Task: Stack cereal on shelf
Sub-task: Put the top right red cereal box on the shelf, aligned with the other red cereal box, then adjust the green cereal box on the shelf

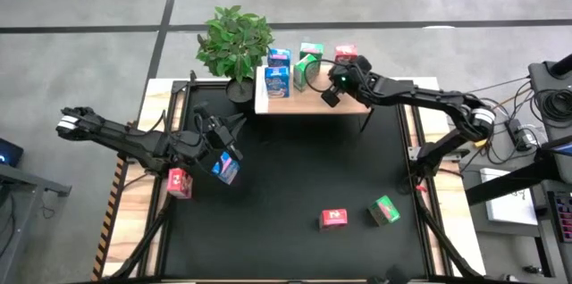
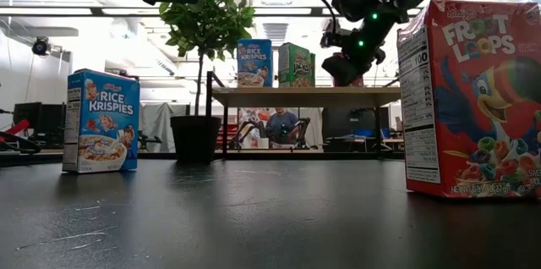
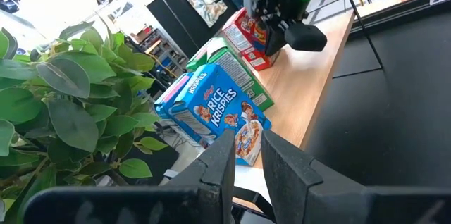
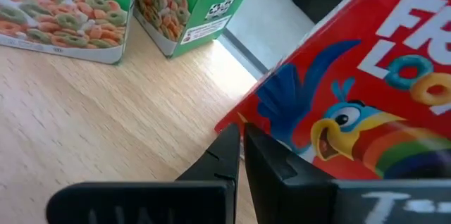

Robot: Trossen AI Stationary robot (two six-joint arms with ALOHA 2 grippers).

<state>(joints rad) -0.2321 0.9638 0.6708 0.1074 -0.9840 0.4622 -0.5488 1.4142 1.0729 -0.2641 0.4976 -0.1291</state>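
left gripper (image 1: 217, 132): over mat's left part, fingers nearly together, nothing held; blue box (image 1: 226, 168) just beside
shelf (image 1: 308, 101): blue, green, red boxes on top
right gripper (image 1: 337, 77): closed, empty, over shelf beside red box (image 1: 346, 53)

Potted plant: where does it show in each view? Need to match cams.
High view: potted plant at the table's far edge, just off the shelf's left end.
Low view: left of the shelf, its leaves rising above the plank.
Left wrist view: leaves fill the picture's left side, beside the blue box on the shelf.
Right wrist view: not in it.
Shared landmark: the shelf's light wooden plank, seen in all four.
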